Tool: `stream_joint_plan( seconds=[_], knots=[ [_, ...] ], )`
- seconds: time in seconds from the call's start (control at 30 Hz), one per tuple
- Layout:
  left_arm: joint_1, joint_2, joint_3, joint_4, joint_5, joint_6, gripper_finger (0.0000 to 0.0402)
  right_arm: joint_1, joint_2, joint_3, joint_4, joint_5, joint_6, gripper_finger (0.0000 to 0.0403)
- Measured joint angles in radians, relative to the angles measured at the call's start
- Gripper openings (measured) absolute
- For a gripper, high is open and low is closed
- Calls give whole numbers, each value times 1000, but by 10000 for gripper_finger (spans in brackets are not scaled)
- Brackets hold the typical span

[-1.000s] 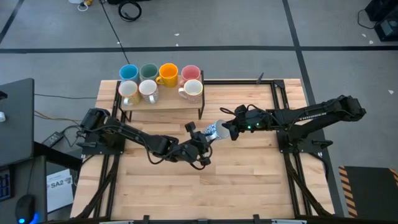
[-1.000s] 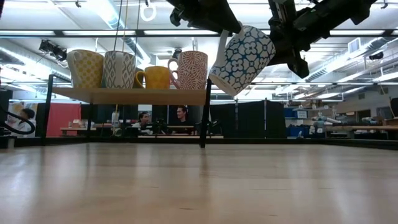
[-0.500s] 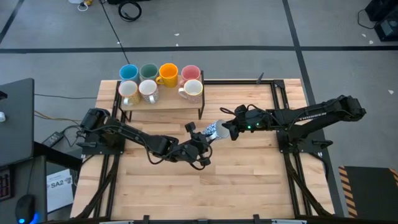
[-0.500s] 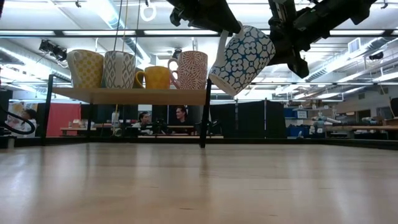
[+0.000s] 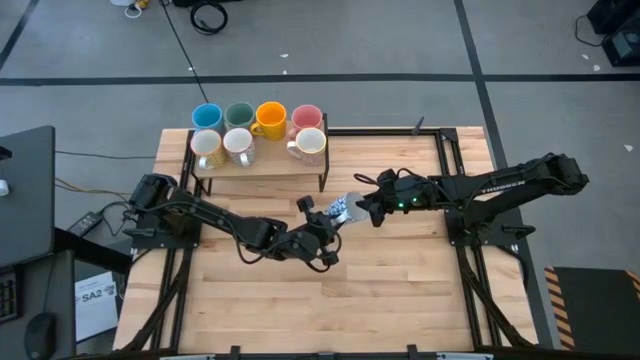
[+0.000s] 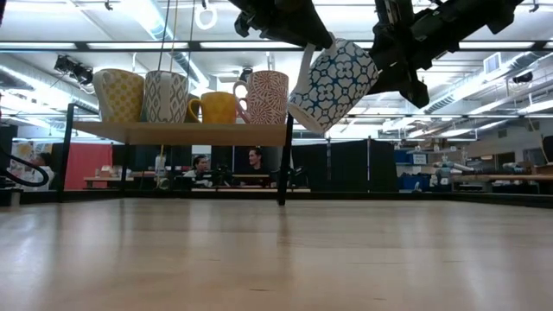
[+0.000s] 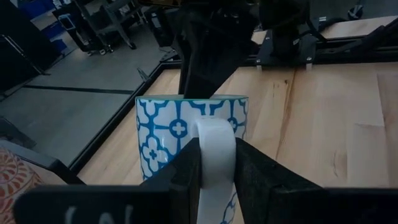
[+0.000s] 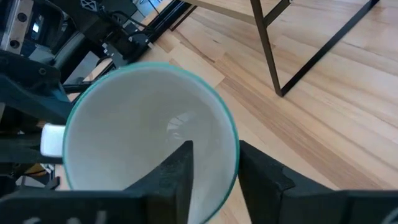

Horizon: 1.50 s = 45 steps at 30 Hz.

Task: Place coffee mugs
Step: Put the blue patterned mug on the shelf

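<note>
Blue-and-white patterned mug (image 6: 333,84) held in mid-air above the table (image 5: 400,290), tilted, just right of the shelf (image 5: 262,165). Left gripper (image 7: 217,165) clamped on the mug's white handle (image 7: 215,149), fingers (image 7: 186,171) pressed on both sides. Right gripper (image 8: 214,165) straddling the rim (image 8: 231,134), one finger inside the mug, one outside; jaws parted a little, whether pinching the wall cannot be told. Inside of that mug white, nothing in it.

On the shelf, seven mugs in two rows. Back row: blue mug (image 5: 206,115), dark green mug (image 5: 239,115), orange-yellow mug (image 5: 270,118), pink mug (image 5: 306,117). Front row: three white mugs (image 5: 238,144), nearest the held mug the one at (image 5: 310,143). All upright, open ends up, touching or just beside neighbours. From above the interiors look bare.

People (image 6: 226,164) seated in the room behind the table.
</note>
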Motion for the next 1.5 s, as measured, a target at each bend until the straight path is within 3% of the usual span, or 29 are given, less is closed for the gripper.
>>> stream_joint_plan(
  seconds=[0.27, 1.03, 1.5],
  knots=[
    [-14, 0, 0, 0, -70, 0, 81, 0, 0, 0, 0, -16, -57, 160],
    [-70, 0, 0, 3, -306, -54, 82, -29, -155, 0, 10, -49, -167, 160],
    [-81, -4, 0, 4, -425, -51, 82, -29, -162, 0, 7, -49, -167, 160]
  ],
)
